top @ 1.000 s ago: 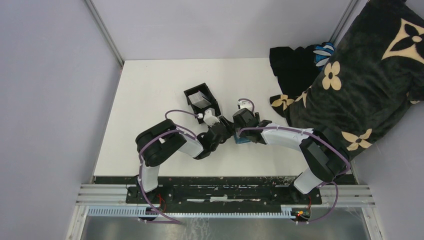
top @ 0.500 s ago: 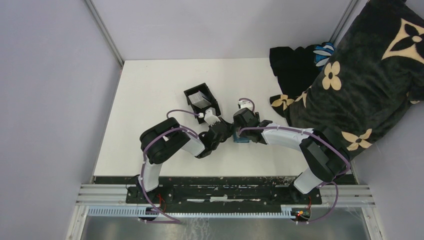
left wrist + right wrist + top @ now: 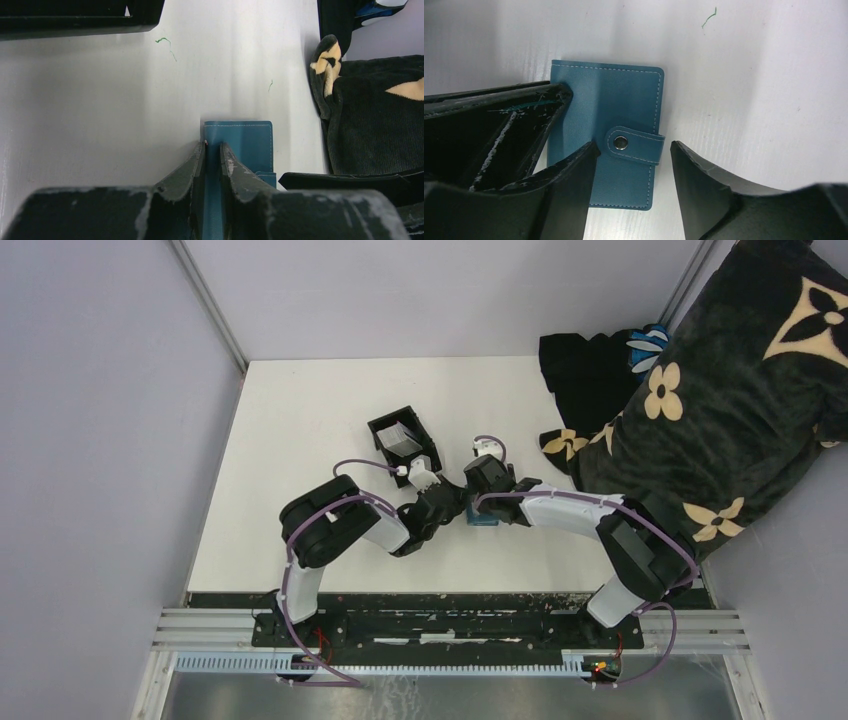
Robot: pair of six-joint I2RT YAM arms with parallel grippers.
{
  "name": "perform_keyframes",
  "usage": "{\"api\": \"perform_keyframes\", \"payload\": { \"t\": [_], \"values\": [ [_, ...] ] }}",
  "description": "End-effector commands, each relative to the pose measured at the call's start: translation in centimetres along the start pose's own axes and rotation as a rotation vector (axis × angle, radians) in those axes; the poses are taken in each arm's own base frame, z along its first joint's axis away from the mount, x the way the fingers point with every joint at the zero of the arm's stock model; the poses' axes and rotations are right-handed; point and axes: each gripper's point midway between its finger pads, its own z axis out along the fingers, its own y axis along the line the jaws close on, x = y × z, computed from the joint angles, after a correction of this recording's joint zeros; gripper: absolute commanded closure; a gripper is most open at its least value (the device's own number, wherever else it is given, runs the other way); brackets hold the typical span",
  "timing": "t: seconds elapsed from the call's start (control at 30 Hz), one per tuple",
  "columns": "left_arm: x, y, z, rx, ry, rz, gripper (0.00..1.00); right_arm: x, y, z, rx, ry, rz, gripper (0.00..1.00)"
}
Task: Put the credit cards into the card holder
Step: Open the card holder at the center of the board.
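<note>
**Item: card holder** (image 3: 609, 135). Teal, folded shut, and fastened by its snap strap (image 3: 644, 147). It lies flat on the white worktop (image 3: 300, 440), between your two arms and just nearer than the black box (image 3: 378, 428).

**Item: credit cards** (image 3: 402, 441). A pale stack sitting inside the black box. None are in the holder.

**Item: left tool** (image 3: 212, 150). The jaws are drawn narrow, with a strip of the holder's blue edge between them. You appear to have it pinched along the side opposite the strap.

**Item: right tool** (image 3: 633, 146). The jaws stand wide and hold nothing. They sit low over the holder with one finger on each side of the strap end.

**Item: dark flowered blanket** (image 3: 720, 390). Heaped at the worktop's right edge, near the holder but apart from it.

**Step in hand (judged):** opening the holder. You are steadying it with the left tool while the right lines up on the strap. No card has been loaded yet.

**Next move calls for (judged):**
- Close the right fingers on the strap's free end.
- Peel it up off the snap while the left grip keeps the body from sliding or lifting.
- The strap is thin and lies flat against the cover, so get a fingertip under its edge before you pull.
- Only then fold the cover back and go to the box for a card.
</note>
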Motion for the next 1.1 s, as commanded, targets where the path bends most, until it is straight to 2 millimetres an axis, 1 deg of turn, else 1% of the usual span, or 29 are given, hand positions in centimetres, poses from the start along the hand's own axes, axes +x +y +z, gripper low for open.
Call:
{"api": "perform_keyframes", "payload": {
  "t": [0.0,0.1,0.37,0.5,0.77,0.9,1.07],
  "values": [
    [4.3,4.2,-1.0,-0.087,0.159,0.078,0.92,3.4,-1.3,0.7,0.068,0.124,-0.091,0.38],
    [4.4,4.2,-1.0,-0.088,0.161,0.078,0.92,3.5,-1.7,0.8,0.090,0.127,-0.097,0.40],
    [4.6,4.5,-1.0,-0.095,0.166,0.076,0.92,4.4,-2.2,1.5,0.142,0.172,-0.116,0.60],
    [4.6,4.6,-1.0,-0.095,0.165,0.077,0.92,4.3,-2.8,1.3,0.171,0.162,-0.106,0.64],
    [4.7,4.9,-0.9,-0.107,0.166,0.076,0.91,3.4,-3.3,0.5,0.197,0.134,-0.076,0.67],
    [4.7,5.2,-1.0,-0.114,0.164,0.081,0.91,3.3,-3.4,0.4,0.207,0.134,-0.062,0.74],
    [4.6,5.3,-1.0,-0.122,0.160,0.088,0.91,3.0,-3.5,0.2,0.216,0.130,-0.053,0.78]
  ]
}}
